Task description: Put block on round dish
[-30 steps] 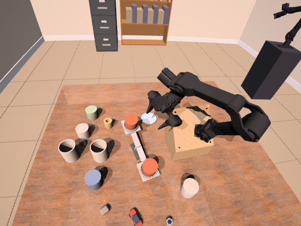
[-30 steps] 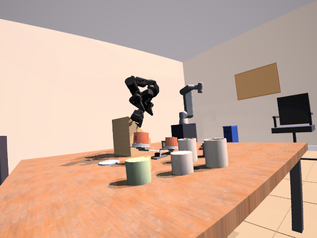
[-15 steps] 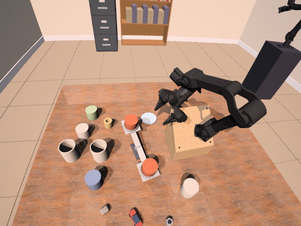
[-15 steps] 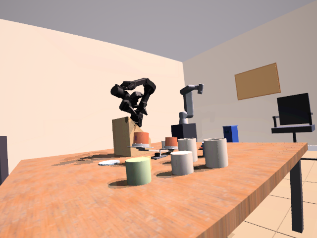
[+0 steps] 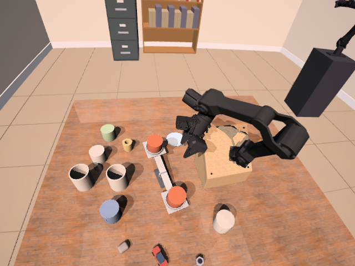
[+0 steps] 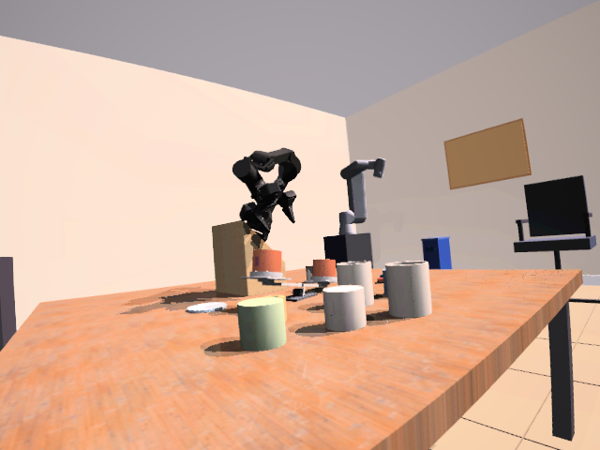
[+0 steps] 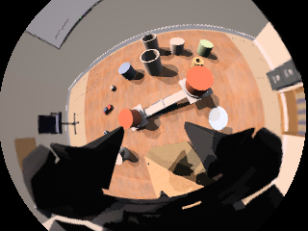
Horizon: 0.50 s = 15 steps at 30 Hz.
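Observation:
One orange-red cup [image 5: 155,143] [image 6: 267,262] [image 7: 199,81] stands upside down on the balance end beside the dish. The identical cup [image 5: 176,197] [image 6: 323,267] [image 7: 129,118] stands on the other end. The balance beam [image 5: 164,172] [image 7: 161,106] appears tilted in the exterior view, with the dish-side end higher and the other lower. The block is visible on the table beside the red toy car. The round pale dish [image 5: 172,139] [image 6: 205,307] [image 7: 218,118] lies empty on the table. My gripper [image 5: 184,149] [image 6: 279,231] [image 7: 154,127] is open and empty, in the air between the balance and the wooden box.
The wooden box [image 5: 223,172] [image 6: 230,262] stands beside the balance, below my arm. Two open beige cups [image 5: 82,180] [image 5: 118,180], a blue cylinder [image 5: 110,211], a green one [image 5: 108,133] and a tan ring [image 5: 127,145] stand across the balance. A white cylinder [image 5: 223,221] stands in front.

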Available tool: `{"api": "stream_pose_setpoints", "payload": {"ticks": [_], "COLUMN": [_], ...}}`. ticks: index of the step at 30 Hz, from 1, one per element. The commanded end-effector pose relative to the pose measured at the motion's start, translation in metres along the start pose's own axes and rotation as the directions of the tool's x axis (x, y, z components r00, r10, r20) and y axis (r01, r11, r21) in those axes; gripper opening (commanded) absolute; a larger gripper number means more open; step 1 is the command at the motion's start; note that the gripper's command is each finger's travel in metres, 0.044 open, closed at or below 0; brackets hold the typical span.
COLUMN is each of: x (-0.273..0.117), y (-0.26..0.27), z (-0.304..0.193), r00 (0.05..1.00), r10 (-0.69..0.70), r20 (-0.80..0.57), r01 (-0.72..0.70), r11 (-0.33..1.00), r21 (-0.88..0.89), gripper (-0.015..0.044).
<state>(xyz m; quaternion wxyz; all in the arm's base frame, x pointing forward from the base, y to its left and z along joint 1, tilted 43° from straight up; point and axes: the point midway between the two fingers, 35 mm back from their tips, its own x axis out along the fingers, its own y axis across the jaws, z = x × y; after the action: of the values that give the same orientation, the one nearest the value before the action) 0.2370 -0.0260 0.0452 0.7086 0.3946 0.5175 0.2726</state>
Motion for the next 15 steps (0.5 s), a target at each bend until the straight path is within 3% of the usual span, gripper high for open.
{"api": "stream_pose_setpoints", "payload": {"ticks": [1, 15], "x": [0.009, 0.049], "y": [0.008, 0.043], "z": [0.004, 0.008], "r00": [0.998, 0.966], "r10": [-0.022, -0.101], "r20": [-0.054, -0.24], "r01": [0.027, 0.205], "r11": [0.996, 0.864], "r21": [0.083, 0.459], "gripper": [0.044, 0.044]}}
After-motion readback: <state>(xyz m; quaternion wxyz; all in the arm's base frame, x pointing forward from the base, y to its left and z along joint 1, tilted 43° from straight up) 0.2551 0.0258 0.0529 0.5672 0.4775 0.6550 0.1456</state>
